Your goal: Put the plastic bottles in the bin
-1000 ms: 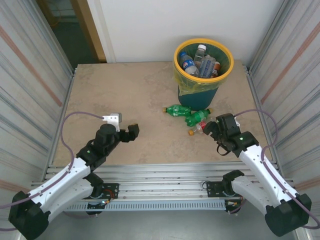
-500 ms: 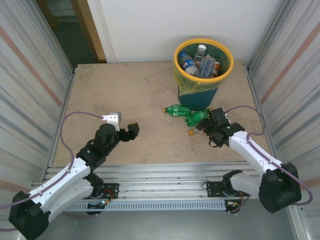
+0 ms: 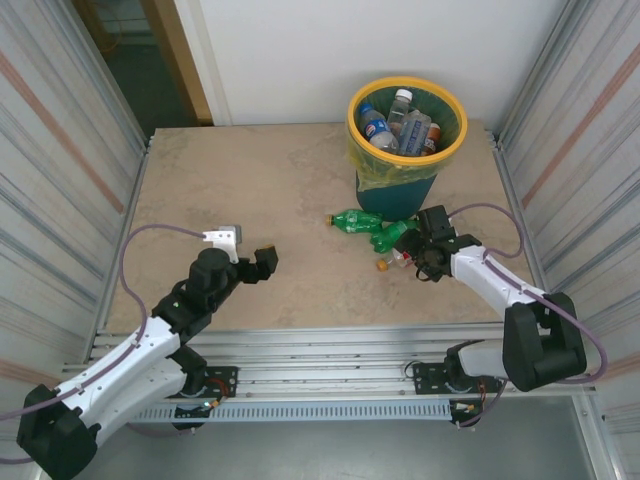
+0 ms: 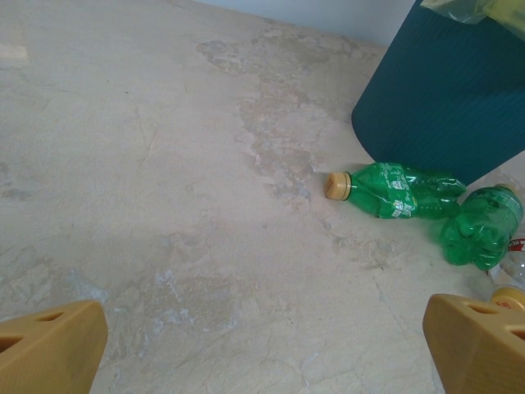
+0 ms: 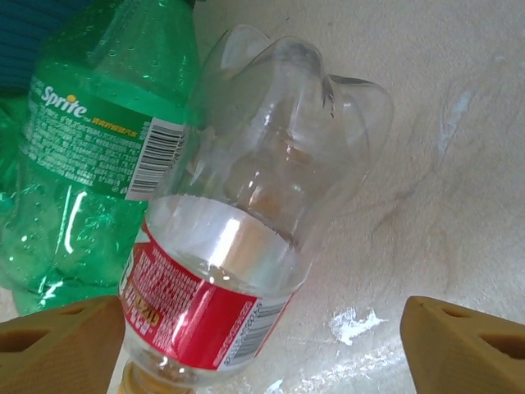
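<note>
A clear bottle [image 5: 246,238] with a red label and a yellow cap lies on the table between the spread fingers of my right gripper [image 5: 262,349], nearer the left fingertip [image 5: 61,345]. Against it lies a green Sprite bottle [image 5: 90,156]. From above, my right gripper [image 3: 413,258] sits over the clear bottle [image 3: 395,260], in front of the teal bin [image 3: 385,195] with its yellow rim. Two green bottles [image 3: 355,220] [image 3: 392,235] lie by the bin's foot; several bottles of other colours are inside. My left gripper [image 3: 262,262] is open over bare table, its fingers [image 4: 49,345] wide apart.
Metal walls close in the table left and right. The left wrist view has the bin's wall [image 4: 451,98], both green bottles [image 4: 394,190] [image 4: 480,230] and a sliver of the clear one [image 4: 517,269]. Bare tabletop [image 3: 250,180] stretches across the left and middle.
My right arm has reached forward and left, bringing its gripper from beside the clear bottle to over it. The left arm has stayed put.
</note>
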